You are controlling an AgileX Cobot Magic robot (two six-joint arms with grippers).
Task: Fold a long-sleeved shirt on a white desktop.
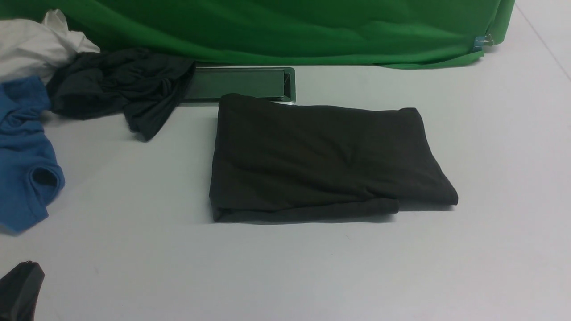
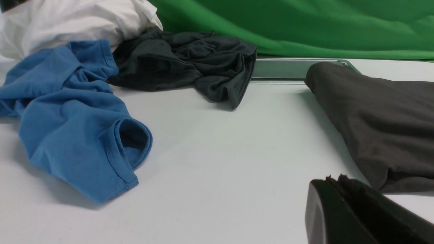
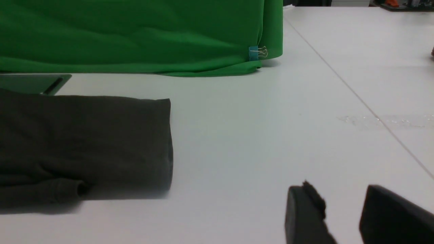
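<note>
**Inspector:** Smooth, matte white desktop [image 1: 285,276] runs across the whole scene, with a green cloth [image 1: 276,31] draped in soft folds along its far edge. Begin with the pincers.

**Assistant:** Left gripper [image 2: 334,183]: black, hard-looking fingers pressed together, nothing between them. It hovers well above bare desktop, off to the left of the shirt and apart from it. Right gripper [image 3: 346,203]: two blunt black fingers standing apart with bare table showing through the gap, holding nothing, off to the right of the shirt and well clear.

**Inspector:** And the garment?

**Assistant:** The long-sleeved shirt [image 1: 325,160] lies near the middle of the desktop, folded into a compact, roughly rectangular stack. Dark brownish-black, soft matte knit, few creases. Its right side ends in a rounded fold; a thinner layer with a hemmed edge pokes out along the near side, possibly a cuff, though the fabric is too dark to be sure. No lettering shows on the upper face.

**Inspector:** Surroundings?

**Assistant:** Its far left corner overlaps a metal-framed rectangular hatch [image 1: 241,84] set flush in the desktop. Further left lies a crumpled charcoal garment [image 1: 120,87], a bright blue garment [image 1: 24,160] with a stitched sleeve opening, and a rumpled white cloth [image 1: 35,44], all apart from the shirt.
</note>
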